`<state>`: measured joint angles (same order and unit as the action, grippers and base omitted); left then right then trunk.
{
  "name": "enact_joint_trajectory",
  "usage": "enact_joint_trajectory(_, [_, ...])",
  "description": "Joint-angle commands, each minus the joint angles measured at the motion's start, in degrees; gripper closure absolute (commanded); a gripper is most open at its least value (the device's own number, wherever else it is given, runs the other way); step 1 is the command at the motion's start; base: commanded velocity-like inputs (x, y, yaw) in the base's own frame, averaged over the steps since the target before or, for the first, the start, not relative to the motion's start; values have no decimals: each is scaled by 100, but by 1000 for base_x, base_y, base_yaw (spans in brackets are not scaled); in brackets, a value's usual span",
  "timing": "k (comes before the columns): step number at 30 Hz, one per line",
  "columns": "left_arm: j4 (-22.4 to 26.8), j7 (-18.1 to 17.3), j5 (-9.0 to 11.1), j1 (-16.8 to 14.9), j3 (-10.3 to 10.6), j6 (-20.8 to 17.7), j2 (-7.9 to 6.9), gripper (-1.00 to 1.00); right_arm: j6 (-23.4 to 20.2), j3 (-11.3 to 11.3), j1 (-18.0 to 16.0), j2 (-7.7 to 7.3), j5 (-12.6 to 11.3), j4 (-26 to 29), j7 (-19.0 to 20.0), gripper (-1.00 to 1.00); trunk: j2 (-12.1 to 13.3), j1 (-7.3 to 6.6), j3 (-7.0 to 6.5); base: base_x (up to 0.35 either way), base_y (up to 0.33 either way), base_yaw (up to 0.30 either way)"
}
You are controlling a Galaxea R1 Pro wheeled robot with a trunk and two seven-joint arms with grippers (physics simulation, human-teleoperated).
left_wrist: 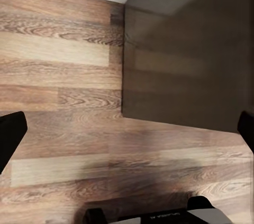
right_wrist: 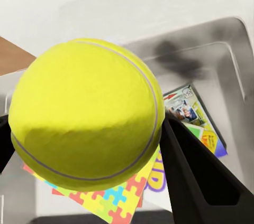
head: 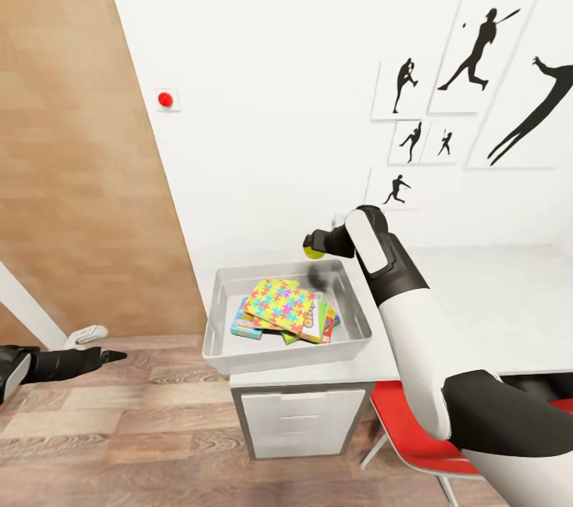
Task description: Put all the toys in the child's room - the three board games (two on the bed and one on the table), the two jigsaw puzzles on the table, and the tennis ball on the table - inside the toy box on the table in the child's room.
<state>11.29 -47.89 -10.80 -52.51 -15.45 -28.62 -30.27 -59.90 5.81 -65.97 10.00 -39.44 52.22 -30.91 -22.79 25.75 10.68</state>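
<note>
— So, nearest first: what is the left gripper [head: 111, 355] doing?
— It hangs low over the wood-plank floor [head: 119, 427], well apart from the table [head: 493, 308]. In the left wrist view its fingertips [left_wrist: 10, 137] sit far apart at the two edges, with nothing between them, so it is released.
— And the right arm?
— It reaches up and forward over the table, above a red chair [head: 406, 427]. The right gripper [head: 312, 246] is clenched on the tennis ball [head: 311, 252]; in the right wrist view the ball [right_wrist: 87, 113] sits between the dark fingers [right_wrist: 196, 176].
— Where is the ball relative to the toy box [head: 231, 356]?
— Held in the air just above the box's far rim, casting a dark shadow inside it.
— What lies in the box?
— A jigsaw puzzle [head: 280, 305] on top, tilted, with board games [head: 330, 320] stacked beneath.
— Further back?
— A white wall with black baseball-player pictures [head: 476, 45] and a red round button [head: 165, 99].
</note>
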Motion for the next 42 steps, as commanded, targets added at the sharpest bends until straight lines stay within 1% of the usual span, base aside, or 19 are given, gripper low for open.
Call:
enact_joint_trajectory(1, [5,-48,-53,-5,-52,-38,-7,-100,-10,6,-6,0,-69,-2,-63,100,-13,3,19,0,15,0])
enact_joint_trajectory(6, [5,-126,-53,-5,-75,-33,-61,-100,-10,8,-4,0,-57,-23,-64,100,-13,3,61,0,6,0])
enact_joint_trajectory(11, [5,-251,-53,-5,-80,-30,-74,-100,-10,6,-3,0,-55,-28,-64,100,-13,3,107,0,1,0])
enact_joint_trajectory(25, [5,-307,-53,-5,-81,-23,-86,-100,-10,8,-3,0,-33,-43,-72,100,-13,3,239,23,0,0])
enact_joint_trajectory(28, [5,-435,-53,-5,-81,-23,-116,-100,-10,8,-3,0,-22,-123,-79,100,-13,3,267,17,0,0])
enact_joint_trajectory(30, [5,-609,-53,-5,-76,-26,-156,-100,-10,8,-8,0,-11,-212,-86,100,-13,3,286,6,0,0])
enact_joint_trajectory(32, [5,-705,-53,-5,-76,-23,-181,-100,-10,8,-10,0,2,-253,-88,100,-13,3,305,3,0,0])
enact_joint_trajectory(36, [4,-782,-53,-5,-79,-21,-210,-100,-10,12,-11,0,12,-291,-91,100,-13,3,343,1,0,0])
enact_joint_trajectory(42, [5,-806,-53,-5,-80,-22,-220,-100,-10,16,-12,0,15,-312,-98,100,-13,3,400,0,0,0])
